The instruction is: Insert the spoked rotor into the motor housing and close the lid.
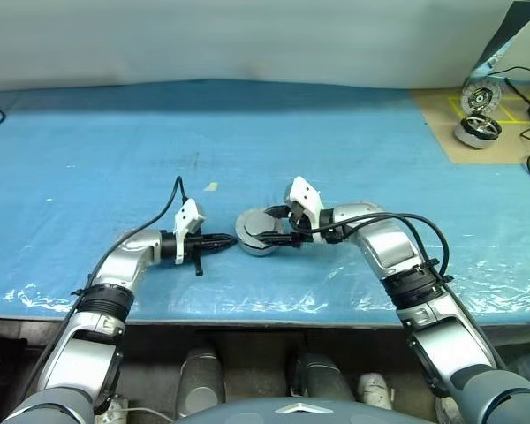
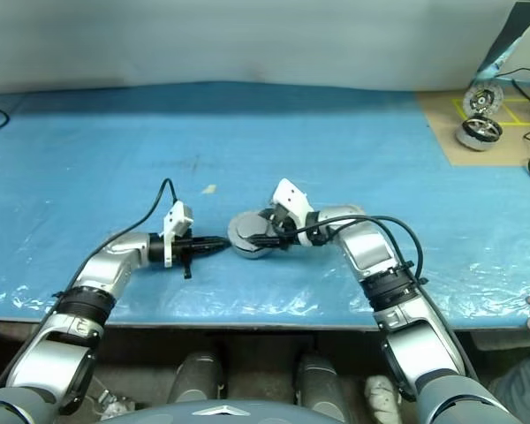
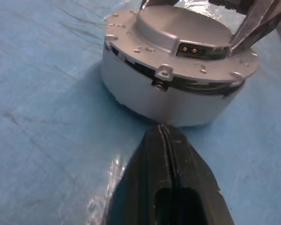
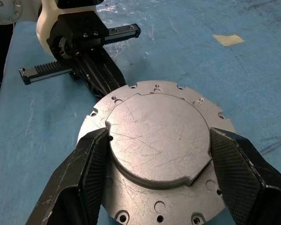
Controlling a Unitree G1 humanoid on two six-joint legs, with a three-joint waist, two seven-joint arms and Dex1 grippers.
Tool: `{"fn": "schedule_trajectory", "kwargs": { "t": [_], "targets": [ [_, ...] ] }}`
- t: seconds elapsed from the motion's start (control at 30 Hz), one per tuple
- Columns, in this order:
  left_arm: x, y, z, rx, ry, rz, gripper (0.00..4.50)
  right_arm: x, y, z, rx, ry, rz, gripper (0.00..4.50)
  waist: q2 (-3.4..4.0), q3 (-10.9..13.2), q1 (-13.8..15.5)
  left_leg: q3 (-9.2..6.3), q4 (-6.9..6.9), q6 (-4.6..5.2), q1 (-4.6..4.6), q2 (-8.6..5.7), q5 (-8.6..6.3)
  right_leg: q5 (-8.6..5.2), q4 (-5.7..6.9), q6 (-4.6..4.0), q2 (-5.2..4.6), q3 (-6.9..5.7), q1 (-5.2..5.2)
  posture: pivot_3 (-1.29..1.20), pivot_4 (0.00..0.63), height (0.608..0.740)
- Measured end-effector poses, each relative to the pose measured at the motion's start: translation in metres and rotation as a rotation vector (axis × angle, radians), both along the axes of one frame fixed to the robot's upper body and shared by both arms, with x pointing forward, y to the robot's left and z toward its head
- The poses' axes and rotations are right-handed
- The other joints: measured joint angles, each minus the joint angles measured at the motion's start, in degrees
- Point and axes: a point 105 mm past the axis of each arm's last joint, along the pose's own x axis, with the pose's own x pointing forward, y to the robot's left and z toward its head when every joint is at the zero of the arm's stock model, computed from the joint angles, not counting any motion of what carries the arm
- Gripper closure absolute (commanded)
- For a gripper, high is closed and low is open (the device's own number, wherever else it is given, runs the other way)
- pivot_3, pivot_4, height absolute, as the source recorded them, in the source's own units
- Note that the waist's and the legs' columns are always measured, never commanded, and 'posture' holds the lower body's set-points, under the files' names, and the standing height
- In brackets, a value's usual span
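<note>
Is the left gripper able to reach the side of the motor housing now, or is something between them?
Probably yes. The shut left gripper points straight at the motor housing wall, with bare blue sheet between. The right gripper grips the lid from above, leaving that side free.

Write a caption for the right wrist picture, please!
Right claw straddles the unseated lid; the shut left claw waits beside.

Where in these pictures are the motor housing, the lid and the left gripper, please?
motor housing (image 3: 145, 96): left wrist view, on its silver side wall.
lid (image 4: 157, 138): right wrist view, on its raised round centre.
left gripper (image 3: 166, 136): left wrist view, at its closed fingertips.
</note>
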Motion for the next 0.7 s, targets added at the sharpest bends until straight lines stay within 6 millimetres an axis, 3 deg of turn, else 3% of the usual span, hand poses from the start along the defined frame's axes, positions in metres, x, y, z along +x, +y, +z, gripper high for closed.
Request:
{"fn": "schedule_trajectory", "kwargs": {
  "t": [0.37,0.7],
  "targets": [
    [-0.015,-0.004,0.008,-0.013,0.049,-0.029,4.50,0.001,0.002,-0.003,-0.036,-0.048,0.008,1.53,0.00,0.0,0.0,0.00,0.01,0.00,0.05,0.02,0.00,0.00,0.01,-0.02,-0.02,-0.01,0.01,0.00,0.150,0.740],
    [-0.015,-0.001,0.013,-0.021,0.066,-0.027,4.50,0.002,-0.001,-0.012,-0.042,-0.080,0.005,1.53,0.00,0.0,-0.1,0.02,0.12,0.01,0.46,0.04,-0.01,-0.15,-0.02,-0.27,-0.08,0.15,0.41,0.00,0.150,0.740]
  ]
}}
